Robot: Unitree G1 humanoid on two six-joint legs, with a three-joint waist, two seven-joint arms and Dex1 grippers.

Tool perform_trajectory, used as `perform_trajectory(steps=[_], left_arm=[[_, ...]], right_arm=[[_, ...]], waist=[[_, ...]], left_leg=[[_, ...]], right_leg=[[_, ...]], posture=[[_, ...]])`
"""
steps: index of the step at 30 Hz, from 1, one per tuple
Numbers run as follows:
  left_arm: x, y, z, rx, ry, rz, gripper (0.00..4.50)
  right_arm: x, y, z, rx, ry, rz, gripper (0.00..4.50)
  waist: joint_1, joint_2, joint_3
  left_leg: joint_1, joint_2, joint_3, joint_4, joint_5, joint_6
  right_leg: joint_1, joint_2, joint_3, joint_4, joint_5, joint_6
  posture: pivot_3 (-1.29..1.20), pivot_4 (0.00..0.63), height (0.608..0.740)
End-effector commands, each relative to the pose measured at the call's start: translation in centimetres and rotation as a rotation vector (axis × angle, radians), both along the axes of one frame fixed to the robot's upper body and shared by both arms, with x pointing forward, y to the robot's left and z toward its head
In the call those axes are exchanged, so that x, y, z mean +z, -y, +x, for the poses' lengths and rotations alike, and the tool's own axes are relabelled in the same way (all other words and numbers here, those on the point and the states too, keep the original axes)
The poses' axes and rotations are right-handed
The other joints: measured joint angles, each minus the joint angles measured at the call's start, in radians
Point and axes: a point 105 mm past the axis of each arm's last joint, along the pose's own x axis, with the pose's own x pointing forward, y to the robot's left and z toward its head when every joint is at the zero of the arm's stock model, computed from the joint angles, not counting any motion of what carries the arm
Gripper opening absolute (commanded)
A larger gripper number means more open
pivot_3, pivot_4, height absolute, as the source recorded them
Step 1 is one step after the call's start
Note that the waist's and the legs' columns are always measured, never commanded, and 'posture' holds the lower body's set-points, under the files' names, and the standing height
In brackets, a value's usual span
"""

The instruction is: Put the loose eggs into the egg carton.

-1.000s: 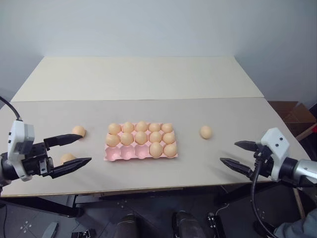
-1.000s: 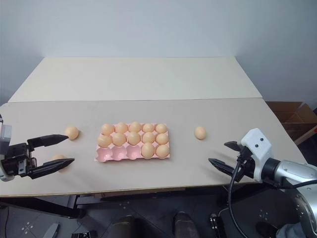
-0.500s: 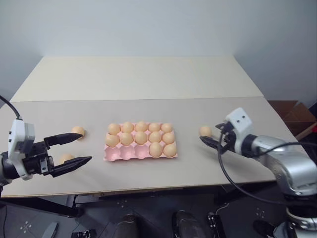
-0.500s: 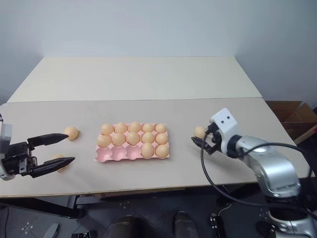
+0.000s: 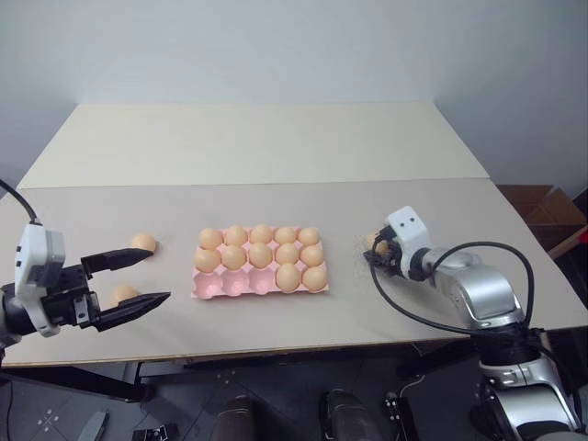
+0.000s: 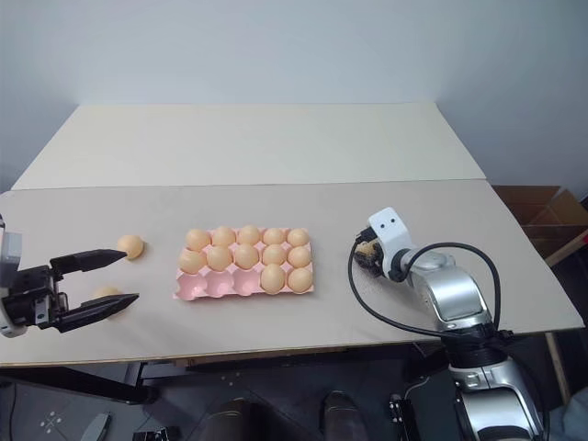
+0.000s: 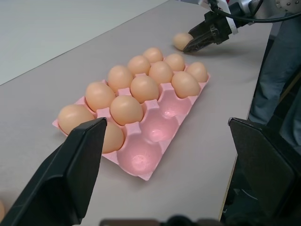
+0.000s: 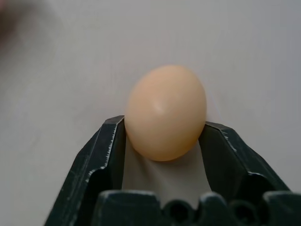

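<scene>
Reaching in from the table's right edge, the right gripper [image 8: 164,136] has come to the lone egg [image 8: 165,112] right of the egg carton [image 5: 261,260], and its fingers now pinch that egg's sides. Grasping is in hand; next it seems to need a lift toward one of three empty cups [image 7: 157,128]. Twelve eggs sit seated, three lie loose. The left gripper [image 5: 124,280] hangs spread above two loose eggs [image 5: 143,243].

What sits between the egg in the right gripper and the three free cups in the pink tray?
The right gripper is closed on an egg resting on the table. The egg carton's free cups are at its near-left. Two eggs fill the near-row cups on the gripper's side.
</scene>
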Motion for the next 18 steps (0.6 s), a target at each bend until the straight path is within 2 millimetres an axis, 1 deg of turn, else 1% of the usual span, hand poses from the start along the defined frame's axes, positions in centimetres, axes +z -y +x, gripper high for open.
perform_trajectory(steps=[1,4,6,8,9,10,12,14,15,18], left_arm=[[1.0,0.0,-0.5,-0.001,0.042,0.02,4.5],[1.0,-0.1,-0.6,0.003,0.04,0.021,4.5],[1.0,-0.2,-0.6,0.006,0.039,0.022,4.5],[1.0,-0.2,-0.6,0.008,0.039,0.022,4.5],[1.0,-0.3,-0.6,0.009,0.038,0.023,4.5],[1.0,-0.3,-0.6,0.01,0.037,0.022,4.5],[1.0,-0.4,-0.7,0.011,0.034,0.023,4.5],[0.9,-0.4,-0.6,0.012,0.033,0.023,4.5],[0.9,-0.4,-0.5,0.013,0.033,0.023,4.5],[0.9,-0.4,-0.4,0.014,0.034,0.022,4.5]], right_arm=[[3.6,-0.9,-0.8,0.058,0.126,0.007,1.9],[5.3,-2.6,-2.1,0.14,0.165,0.041,1.9],[6.7,-4.4,-3.2,0.23,0.2,0.065,1.9],[7.5,-5.9,-4.2,0.307,0.212,0.093,1.9],[7.9,-7.8,-5.4,0.417,0.214,0.113,1.9],[8.0,-9.2,-6.4,0.497,0.21,0.127,1.9],[7.7,-11.4,-7.5,0.589,0.199,0.139,1.9],[7.1,-13.2,-7.8,0.644,0.191,0.132,1.9],[6.9,-13.8,-7.9,0.659,0.187,0.13,1.9],[5.4,-16.1,-7.9,0.714,0.153,0.079,1.9]], waist=[[0.0,0.0,0.0],[0.0,0.0,0.0],[0.001,0.0,0.0],[0.001,0.0,0.0],[0.001,0.0,0.0],[0.0,0.0,0.0],[-0.004,0.0,0.0],[-0.005,0.0,0.0],[-0.004,0.0,0.0],[-0.002,0.0,0.0]], left_leg=[[0.0,0.0,0.0,0.0,0.0,0.0],[0.0,0.0,0.0,0.0,0.0,0.0],[0.0,0.001,0.0,0.0,0.0,0.0],[0.001,0.001,0.0,0.0,0.0,0.0],[0.001,0.001,0.0,0.0,0.0,0.0],[0.001,0.001,0.0,0.0,0.0,0.0],[0.001,0.001,0.0,0.0,0.0,0.0],[0.001,0.001,0.0,0.0,0.0,0.0],[0.001,0.001,0.0,0.0,0.0,0.0],[0.001,0.001,0.001,0.0,0.0,0.0]], right_leg=[[-0.001,0.0,0.0,0.0,0.0,0.0],[-0.001,0.0,0.0,0.0,0.0,0.0],[-0.001,0.0,0.0,0.001,0.0,0.0],[0.0,0.0,0.0,0.001,0.0,0.0],[0.0,0.0,0.0,0.001,0.0,0.0],[0.0,0.0,0.0,0.001,0.0,0.0],[-0.001,0.0,0.0,0.001,0.0,0.0],[-0.001,0.001,0.0,0.001,0.0,0.0],[0.0,0.001,0.0,0.001,0.0,-0.001],[0.0,0.0,0.0,0.001,0.0,-0.001]], posture=[[0.0,0.15,0.74],[0.0,0.15,0.74],[0.0,0.15,0.74],[0.0,0.15,0.74],[0.0,0.15,0.74],[0.0,0.15,0.74],[0.0,0.15,0.74],[0.0,0.15,0.74],[0.0,0.15,0.74],[0.0,0.15,0.74]])
